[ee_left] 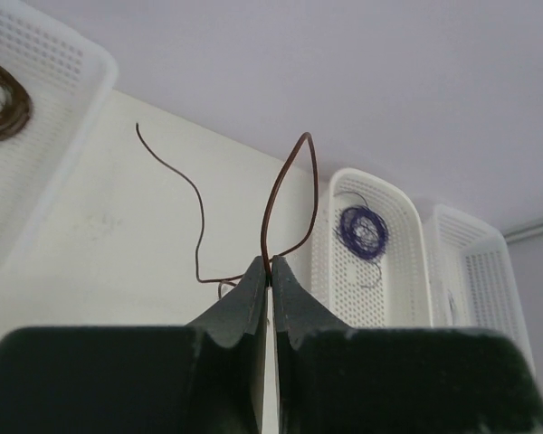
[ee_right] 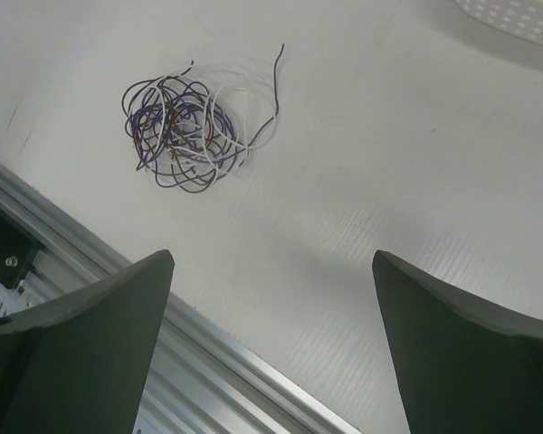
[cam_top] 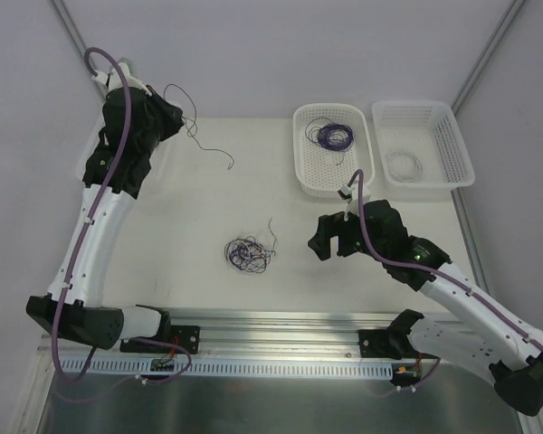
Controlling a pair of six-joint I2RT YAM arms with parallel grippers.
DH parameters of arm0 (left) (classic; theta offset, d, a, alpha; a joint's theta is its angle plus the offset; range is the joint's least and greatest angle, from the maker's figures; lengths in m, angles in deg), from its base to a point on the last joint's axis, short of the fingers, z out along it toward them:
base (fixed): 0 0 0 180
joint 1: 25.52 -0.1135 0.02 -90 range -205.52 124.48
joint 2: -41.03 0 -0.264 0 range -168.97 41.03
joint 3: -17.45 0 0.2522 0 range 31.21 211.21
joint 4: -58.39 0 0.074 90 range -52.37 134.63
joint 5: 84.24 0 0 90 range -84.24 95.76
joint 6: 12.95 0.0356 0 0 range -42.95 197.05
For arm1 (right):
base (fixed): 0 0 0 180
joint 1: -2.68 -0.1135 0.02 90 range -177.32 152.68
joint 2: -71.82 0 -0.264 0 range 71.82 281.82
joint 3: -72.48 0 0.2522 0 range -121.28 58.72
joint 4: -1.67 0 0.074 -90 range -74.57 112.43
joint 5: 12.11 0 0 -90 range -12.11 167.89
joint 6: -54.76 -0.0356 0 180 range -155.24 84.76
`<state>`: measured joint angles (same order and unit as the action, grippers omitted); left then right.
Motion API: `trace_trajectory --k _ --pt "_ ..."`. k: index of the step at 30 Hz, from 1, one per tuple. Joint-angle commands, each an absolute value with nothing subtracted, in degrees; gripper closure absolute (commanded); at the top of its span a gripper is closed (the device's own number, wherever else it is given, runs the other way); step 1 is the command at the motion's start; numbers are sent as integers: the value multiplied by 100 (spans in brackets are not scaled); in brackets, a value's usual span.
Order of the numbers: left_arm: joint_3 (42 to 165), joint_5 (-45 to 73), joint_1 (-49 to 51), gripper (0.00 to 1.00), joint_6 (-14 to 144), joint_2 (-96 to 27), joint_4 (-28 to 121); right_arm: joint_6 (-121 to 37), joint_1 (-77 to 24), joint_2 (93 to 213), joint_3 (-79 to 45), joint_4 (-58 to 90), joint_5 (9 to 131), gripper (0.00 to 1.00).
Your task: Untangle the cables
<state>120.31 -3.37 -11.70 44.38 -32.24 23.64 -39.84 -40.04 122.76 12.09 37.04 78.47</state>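
The cables lie as a small knot (cam_top: 247,255) of purple, dark brown and white hair-thin wires on the table's near middle, also seen in the right wrist view (ee_right: 185,131). My right gripper (cam_top: 333,247) hovers to the knot's right, open, with nothing between its fingers (ee_right: 273,258). At the far left my left gripper (cam_top: 179,120) is raised and shut on a single brown wire (ee_left: 290,181). This wire loops up from the fingertips (ee_left: 270,268), and its free end hangs in the air.
A white basket (cam_top: 308,176) with a purple coil (cam_top: 333,136) stands at the back right, beside another basket (cam_top: 457,149) holding a white coil (cam_top: 403,165). A third basket (ee_left: 81,63) with a brown coil (ee_left: 4,99) is under the left arm. An aluminium rail (ee_right: 208,334) runs along the near edge.
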Motion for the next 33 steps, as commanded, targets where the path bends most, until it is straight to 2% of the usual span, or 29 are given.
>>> trace_trajectory --k 1,12,23,25,28,29,30,32,33 --pt "12664 -84 -1654 100 5023 -3472 2389 -3551 -3995 12087 766 4302 7587 3" --pt "13808 303 -3307 100 5340 -4588 2389 -3068 -4004 12244 476 4479 7350 3" --pt "13440 23 -3853 100 5753 -6179 2679 -3102 -4004 12658 563 4189 6761 3" --pt "13370 -91 -3870 97 5806 -6433 2679 -3103 -3995 12675 546 4206 6752 3" --pt "13054 -66 -3932 73 5640 -6322 2670 -3094 -3995 12693 493 4303 6813 3" --pt "12966 -57 -3923 54 5596 -6242 2670 -3085 -4004 12702 484 4364 6883 3" --pt "12808 -48 -3923 42 5569 -6137 2670 -3102 -4004 12719 476 4408 6919 3" --pt "12641 -39 -3923 25 5543 -5803 2661 -3120 -3995 12746 449 4461 6954 3" --pt "12440 -22 -3932 11 5473 -5654 2661 -3146 -4004 12763 449 4461 6937 3"
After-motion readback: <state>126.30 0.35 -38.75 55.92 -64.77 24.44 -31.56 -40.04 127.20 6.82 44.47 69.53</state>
